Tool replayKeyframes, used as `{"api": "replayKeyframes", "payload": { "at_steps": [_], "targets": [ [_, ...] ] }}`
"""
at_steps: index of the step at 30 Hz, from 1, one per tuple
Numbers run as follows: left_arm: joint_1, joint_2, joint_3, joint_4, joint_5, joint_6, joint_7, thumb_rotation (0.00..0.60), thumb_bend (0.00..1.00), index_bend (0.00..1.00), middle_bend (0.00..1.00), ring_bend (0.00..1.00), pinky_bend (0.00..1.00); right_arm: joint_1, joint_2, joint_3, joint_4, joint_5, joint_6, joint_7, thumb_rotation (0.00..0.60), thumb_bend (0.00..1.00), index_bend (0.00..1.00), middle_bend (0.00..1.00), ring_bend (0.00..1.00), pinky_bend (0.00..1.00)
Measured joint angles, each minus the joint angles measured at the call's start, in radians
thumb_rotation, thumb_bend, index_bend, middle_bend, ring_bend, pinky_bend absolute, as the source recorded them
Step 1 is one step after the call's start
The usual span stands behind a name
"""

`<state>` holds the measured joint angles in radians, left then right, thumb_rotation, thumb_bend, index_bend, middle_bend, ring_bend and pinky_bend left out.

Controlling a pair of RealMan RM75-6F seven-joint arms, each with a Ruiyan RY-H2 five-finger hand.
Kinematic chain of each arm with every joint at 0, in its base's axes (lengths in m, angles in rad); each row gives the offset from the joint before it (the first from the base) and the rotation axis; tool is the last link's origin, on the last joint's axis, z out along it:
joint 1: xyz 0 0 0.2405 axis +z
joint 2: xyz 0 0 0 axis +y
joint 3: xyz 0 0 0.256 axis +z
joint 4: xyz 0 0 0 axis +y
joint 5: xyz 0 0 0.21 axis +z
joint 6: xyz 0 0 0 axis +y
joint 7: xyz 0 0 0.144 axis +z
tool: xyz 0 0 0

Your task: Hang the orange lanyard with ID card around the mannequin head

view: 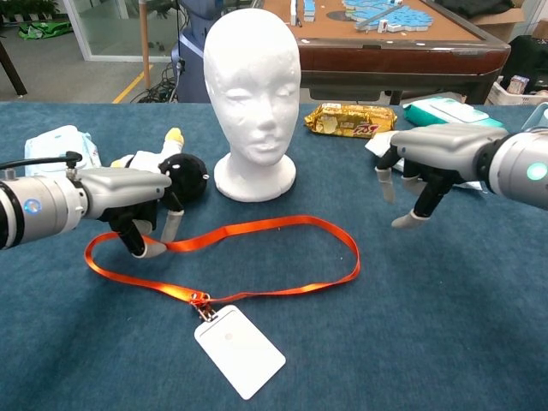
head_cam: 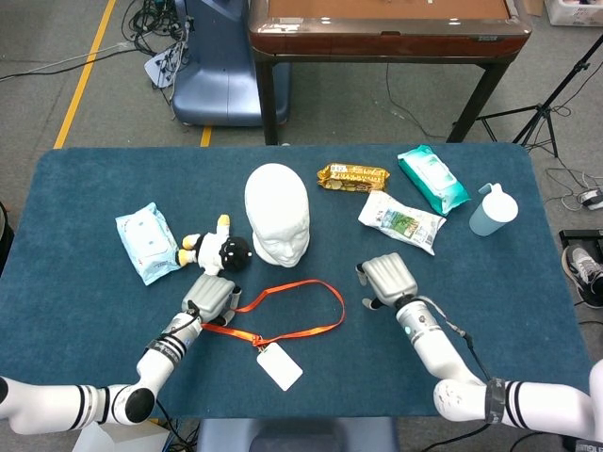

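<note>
lanyard (head_cam: 283, 315) partly under left hand (head_cam: 213, 296)

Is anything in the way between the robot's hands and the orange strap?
Nothing visible. The left hand is right at the orange lanyard, and only bare cloth lies between the lanyard and the right hand.

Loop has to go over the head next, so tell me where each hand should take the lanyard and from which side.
The lanyard lies flat as an open loop before the mannequin head, card at the near-left end. The left hand probably does best pinching the left bend from above, where its fingers already hang. The right hand should likely come down on the right bend, so both spread the loop wide.
</note>
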<state>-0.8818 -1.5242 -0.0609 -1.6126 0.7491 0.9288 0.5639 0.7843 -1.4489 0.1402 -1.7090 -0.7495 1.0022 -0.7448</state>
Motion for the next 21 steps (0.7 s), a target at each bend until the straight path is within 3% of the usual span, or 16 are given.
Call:
{"api": "replayKeyframes", "payload": {
  "at_steps": [21],
  "targets": [
    [0.003,0.004,0.004,-0.025,0.016,0.008,0.000,0.600,0.37,0.59,1.00,1.00,0.99,0.119,-0.225,0.044,0.150,0.187,0.092,-0.112,0.600,0.19,0.56,0.93,0.96,1.00]
  ]
}}
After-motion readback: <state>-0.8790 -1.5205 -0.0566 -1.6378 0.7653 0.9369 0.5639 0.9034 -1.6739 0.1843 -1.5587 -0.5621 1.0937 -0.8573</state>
